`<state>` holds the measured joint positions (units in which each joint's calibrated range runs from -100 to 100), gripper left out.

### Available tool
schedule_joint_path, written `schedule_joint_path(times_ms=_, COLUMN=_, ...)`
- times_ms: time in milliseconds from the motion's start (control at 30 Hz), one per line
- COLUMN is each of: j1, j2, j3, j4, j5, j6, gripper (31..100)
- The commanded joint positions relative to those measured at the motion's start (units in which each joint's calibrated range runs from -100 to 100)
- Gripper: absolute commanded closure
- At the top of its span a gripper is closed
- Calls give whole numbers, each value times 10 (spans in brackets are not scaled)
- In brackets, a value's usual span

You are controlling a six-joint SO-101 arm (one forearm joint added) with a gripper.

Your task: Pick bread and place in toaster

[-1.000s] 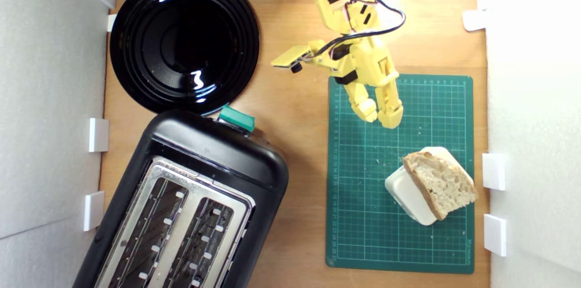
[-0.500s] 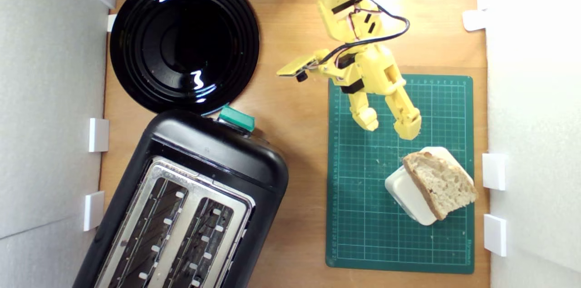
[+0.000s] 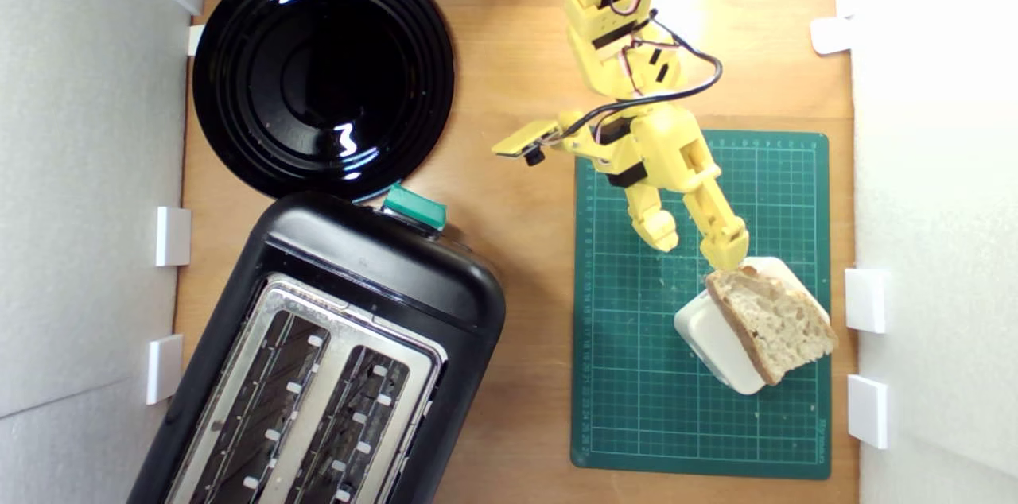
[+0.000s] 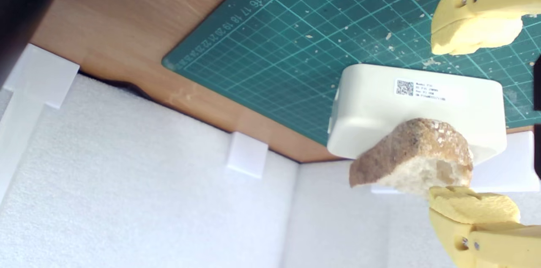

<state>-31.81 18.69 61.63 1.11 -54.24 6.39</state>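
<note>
Ext view: yellow gripper [image 3: 697,240] over green cutting mat [image 3: 636,377], jaws spread apart, nothing between them. One fingertip [image 3: 725,253] sits at the crust corner of the bread [image 3: 775,323], touching or just beside it, can't tell which. Other fingertip over bare mat, apart from bread. Bread lies flat on top of white block [image 3: 712,339], crumb face up, overhanging the block toward ext view's right. Block rests on mat, near mat's right edge in ext view. Toaster [image 3: 358,281] at ext view's lower left, on wood table [image 3: 517,250], well apart from bread; both slots show no bread, green lever [image 3: 413,207] at the end nearest the black plate [image 3: 322,75]. Plate at ext view's upper left, just beside toaster. White foam walls [image 3: 87,170] w/ white brackets along both sides.

Wrist view: both fingertips in frame, wide gap. Bread [image 4: 416,158] seen crust-end on, atop white block [image 4: 418,103] w/ QR label. One fingertip [image 4: 473,206] right at bread's cut edge; other [image 4: 473,35] beyond the block, over mat [image 4: 274,48], not touching bread. Crumbs scattered on mat.
</note>
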Motion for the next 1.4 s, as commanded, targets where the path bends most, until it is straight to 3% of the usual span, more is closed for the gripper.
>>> schedule_joint_path(times_ms=0, j1=-14, j2=5, j3=-47, j4=4, j5=-19, j6=-3, gripper=338)
schedule_joint_path(times_ms=867, j1=-29, j2=111, j3=-210, j4=3, j5=-11, j6=1, gripper=341)
schedule_joint_path(times_ms=1367, j1=-37, j2=120, j3=-223, j4=2, j5=-11, j6=2, gripper=343)
